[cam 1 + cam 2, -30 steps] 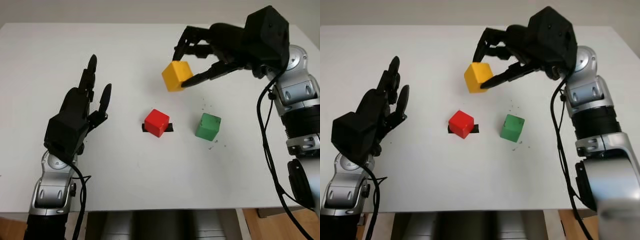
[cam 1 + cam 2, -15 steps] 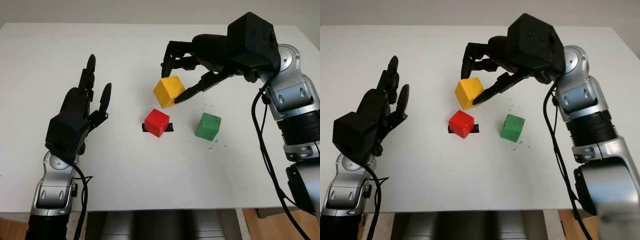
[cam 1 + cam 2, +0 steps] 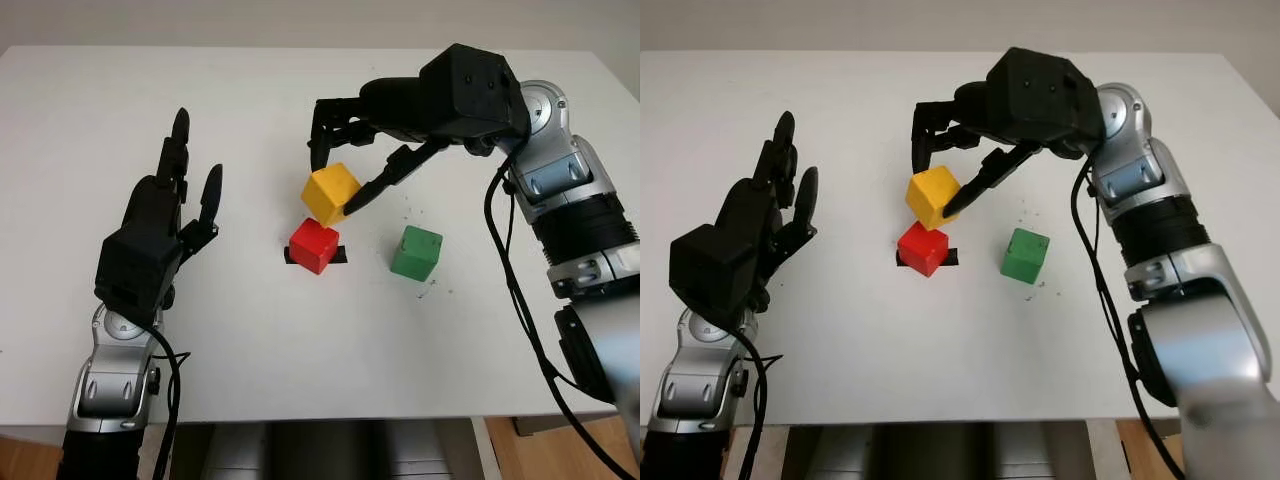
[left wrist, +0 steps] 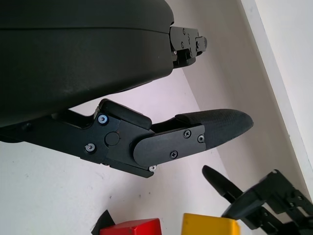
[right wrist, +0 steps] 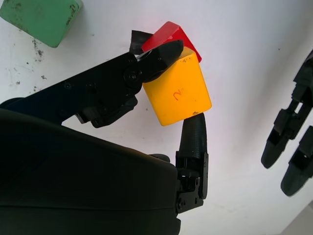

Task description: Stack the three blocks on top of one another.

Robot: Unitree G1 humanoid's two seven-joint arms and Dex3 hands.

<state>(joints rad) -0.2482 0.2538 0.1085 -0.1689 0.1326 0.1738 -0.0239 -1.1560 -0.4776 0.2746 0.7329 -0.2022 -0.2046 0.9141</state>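
Note:
My right hand is shut on the yellow block, which hangs tilted just above and behind the red block. The wrist view shows the yellow block pinched between the black fingers, with the red block right beneath it. The red block sits on a black tape mark at the table's middle. The green block stands on the table to the right of the red one. My left hand is open, raised over the table's left side.
The white table reaches to a front edge near the picture's bottom. Small dark specks dot the surface around the green block. A gap separates the red and green blocks.
My right hand has carried the yellow block down and to the left, from behind the blocks to just over the red block. The left hand has not moved.

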